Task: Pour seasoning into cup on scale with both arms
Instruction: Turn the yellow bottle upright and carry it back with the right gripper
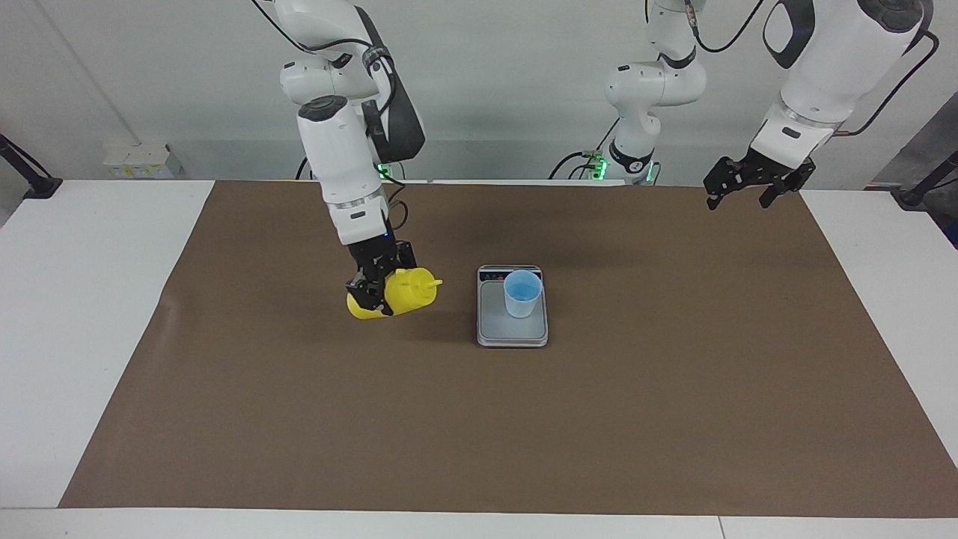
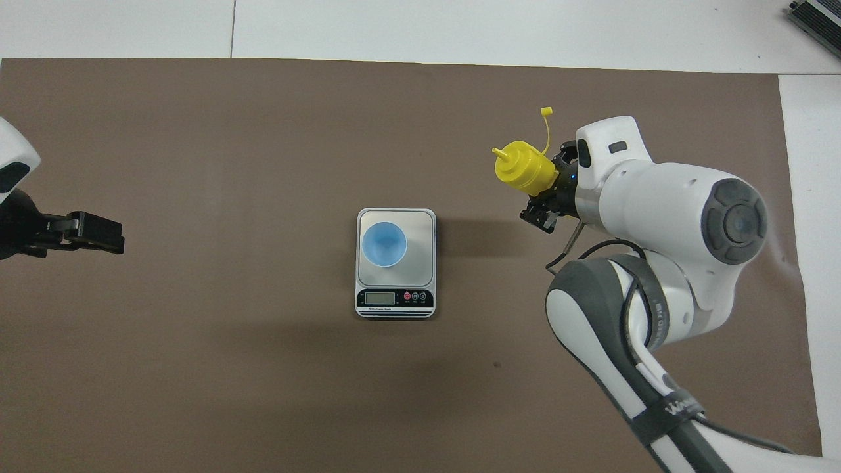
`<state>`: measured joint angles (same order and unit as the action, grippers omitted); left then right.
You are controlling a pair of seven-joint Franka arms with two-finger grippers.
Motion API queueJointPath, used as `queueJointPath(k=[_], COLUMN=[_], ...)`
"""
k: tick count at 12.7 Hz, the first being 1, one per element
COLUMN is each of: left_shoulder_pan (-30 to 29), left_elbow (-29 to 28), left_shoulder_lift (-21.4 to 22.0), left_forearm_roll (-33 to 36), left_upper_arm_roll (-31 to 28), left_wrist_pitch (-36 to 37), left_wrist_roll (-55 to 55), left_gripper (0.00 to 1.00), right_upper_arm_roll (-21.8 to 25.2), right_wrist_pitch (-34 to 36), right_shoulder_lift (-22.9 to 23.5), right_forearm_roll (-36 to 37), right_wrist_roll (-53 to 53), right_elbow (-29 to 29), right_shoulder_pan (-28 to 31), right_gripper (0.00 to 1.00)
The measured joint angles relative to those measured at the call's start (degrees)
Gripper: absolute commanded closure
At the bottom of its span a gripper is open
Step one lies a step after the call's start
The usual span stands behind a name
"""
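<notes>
The right gripper (image 1: pixel 376 293) has its jaws clamped on the yellow bottle (image 1: pixel 404 293), which is held tipped on its side above the worktop (image 1: pixel 299 419) toward the right arm's end, nozzle aimed at the cup (image 1: pixel 522 293) on the scale (image 1: pixel 513 329) but well apart from it. The carrying step is judged in hand; next, the bottle must be set down away from the cup. The right arm is bent steeply down, while the left gripper (image 1: pixel 737 191) waits raised over the left arm's end, jaws seemingly open.

The small light blue tapered plastic cup (image 1: pixel 522 293) stands on the flat silver-grey kitchen scale (image 1: pixel 512 329), near the middle of its weighing plate. The yellow plastic squeeze bottle (image 1: pixel 397 294) is tilted in the right gripper (image 1: pixel 372 288), beside the scale toward the right arm's end. The left gripper (image 1: pixel 737 191) waits over the left arm's end of the brown mat (image 1: pixel 524 427).
</notes>
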<state>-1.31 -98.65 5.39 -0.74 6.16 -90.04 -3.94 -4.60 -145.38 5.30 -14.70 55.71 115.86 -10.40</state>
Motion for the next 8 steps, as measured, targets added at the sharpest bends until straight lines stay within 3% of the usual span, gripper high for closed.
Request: queueJointPath(k=[4,8], left_shoulder_pan=[0.0,0.0], left_elbow=[0.0,0.0], left_shoulder_lift=[0.0,0.0], left_forearm_roll=[0.0,0.0], left_upper_arm_roll=[0.0,0.0], left_wrist_pitch=[0.0,0.0], left_wrist_roll=[0.0,0.0], left_gripper=[0.0,0.0], right_upper_arm_roll=[0.12,0.17], right_wrist_pitch=[-0.42,-0.76], right_shoulder_lift=[-0.41,-0.43], right_forearm_roll=[-26.79,-48.83], right_wrist_roll=[24.92,47.39], right_elbow=[4.07,9.31], right_shoulder_pan=[5.26,9.42], right_gripper=[0.96,0.96])
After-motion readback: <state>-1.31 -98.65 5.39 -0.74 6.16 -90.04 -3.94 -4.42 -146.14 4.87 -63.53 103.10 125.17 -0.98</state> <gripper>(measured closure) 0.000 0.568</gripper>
